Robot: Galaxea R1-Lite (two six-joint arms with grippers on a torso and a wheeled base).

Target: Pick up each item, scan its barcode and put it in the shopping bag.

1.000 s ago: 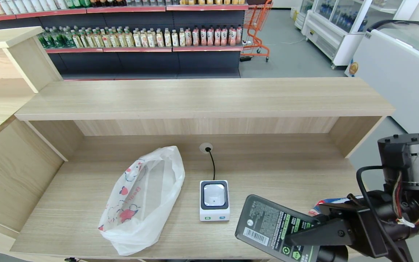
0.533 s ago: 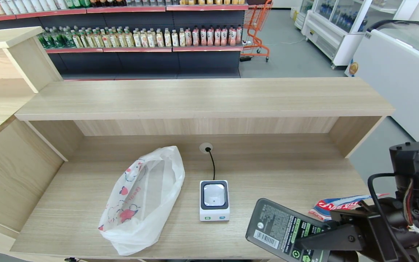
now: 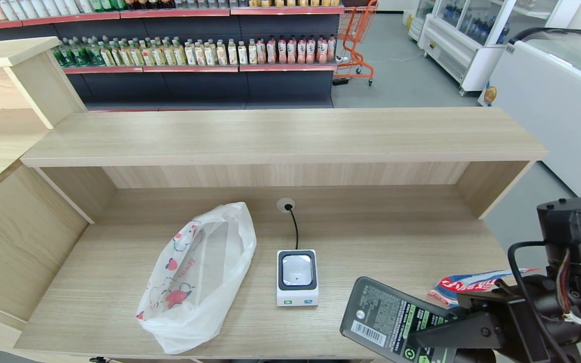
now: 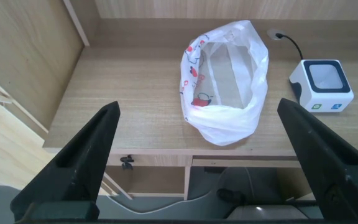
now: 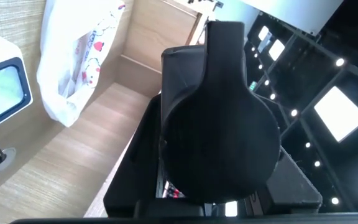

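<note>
A flat dark grey package [image 3: 394,320] is held above the counter's front right, just right of the scanner, with my right gripper [image 3: 425,334] shut on its right end. Its printed face with the barcode [image 3: 368,333] points up. The package [image 5: 216,124] blocks much of the right wrist view. The white scanner [image 3: 297,277] sits mid-counter with its cable running to the back. A white printed shopping bag [image 3: 197,275] lies open to its left. My left gripper [image 4: 197,107] hangs open over the counter's front edge, with the bag [image 4: 225,81] and the scanner [image 4: 322,84] beyond it.
A red, white and blue packet [image 3: 464,286] lies on the counter [image 3: 381,242] at the right, behind my right arm. A raised wooden shelf [image 3: 280,133] runs along the back, with side walls left and right. Store shelves and freezers stand beyond.
My right gripper has carried the dark package a little to the right and down, away from the scanner, uncovering more of the red packet. In the last half second it has hardly moved.
</note>
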